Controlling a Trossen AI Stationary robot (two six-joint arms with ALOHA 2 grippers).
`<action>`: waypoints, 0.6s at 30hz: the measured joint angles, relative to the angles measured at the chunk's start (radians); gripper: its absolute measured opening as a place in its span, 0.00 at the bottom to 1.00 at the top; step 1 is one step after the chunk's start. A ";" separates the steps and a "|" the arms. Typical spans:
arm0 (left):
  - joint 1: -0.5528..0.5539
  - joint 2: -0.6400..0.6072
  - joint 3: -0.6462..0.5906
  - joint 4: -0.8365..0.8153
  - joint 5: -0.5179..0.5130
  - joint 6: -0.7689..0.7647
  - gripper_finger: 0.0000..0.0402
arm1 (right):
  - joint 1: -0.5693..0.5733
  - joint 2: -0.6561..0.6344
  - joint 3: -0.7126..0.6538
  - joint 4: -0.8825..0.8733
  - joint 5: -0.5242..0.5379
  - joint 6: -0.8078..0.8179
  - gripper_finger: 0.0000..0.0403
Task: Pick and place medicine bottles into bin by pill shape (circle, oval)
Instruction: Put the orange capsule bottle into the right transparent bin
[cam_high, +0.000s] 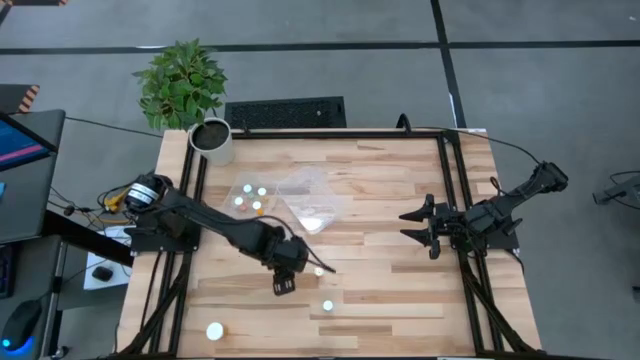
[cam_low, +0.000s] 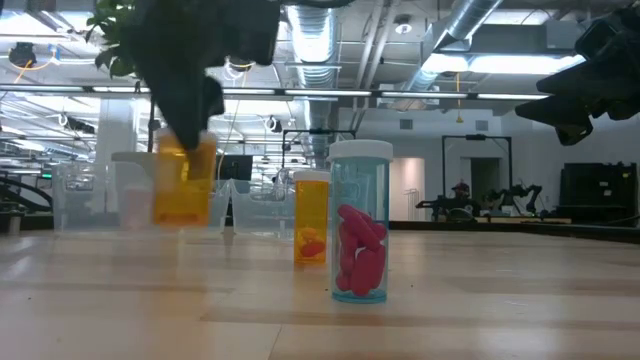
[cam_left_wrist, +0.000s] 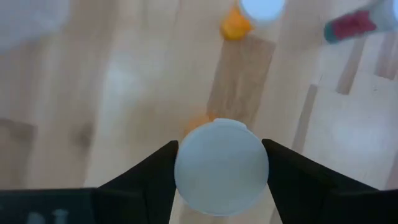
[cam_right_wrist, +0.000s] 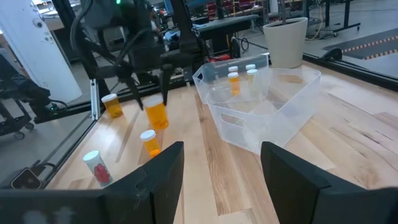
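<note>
Wood-plank table (cam_high: 380, 290) | clear plastic bin (cam_right_wrist: 267, 106), four bottles inside | I see left gripper (cam_right_wrist: 149, 93) reaching down mid-table, fingers clamped on white-capped orange bottle (cam_right_wrist: 157, 116) | right gripper (cam_high: 418, 228) parked at right edge, fingers spread | clear bottle (cam_low: 359, 222), pink oval pills, standing nearby

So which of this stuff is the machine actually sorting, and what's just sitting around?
Part of the job:
- orange bottle clamped in the left gripper
- loose bottles on the table, such as the red-pill bottle
- clear bins, a few bottles already inside

Just lying about:
- potted plant
- keyboard
- right gripper, waiting with open jaws
</note>
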 joint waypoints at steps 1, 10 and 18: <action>0.014 0.000 0.020 -0.025 -0.001 0.021 0.50 | 0.000 0.000 0.000 0.000 0.000 0.000 0.56; 0.174 0.000 0.260 -0.248 -0.137 0.297 0.57 | 0.000 0.000 0.000 0.000 0.000 -0.003 0.56; 0.402 -0.001 0.361 -0.243 -0.140 0.511 0.55 | 0.000 0.000 0.000 0.000 0.000 -0.003 0.56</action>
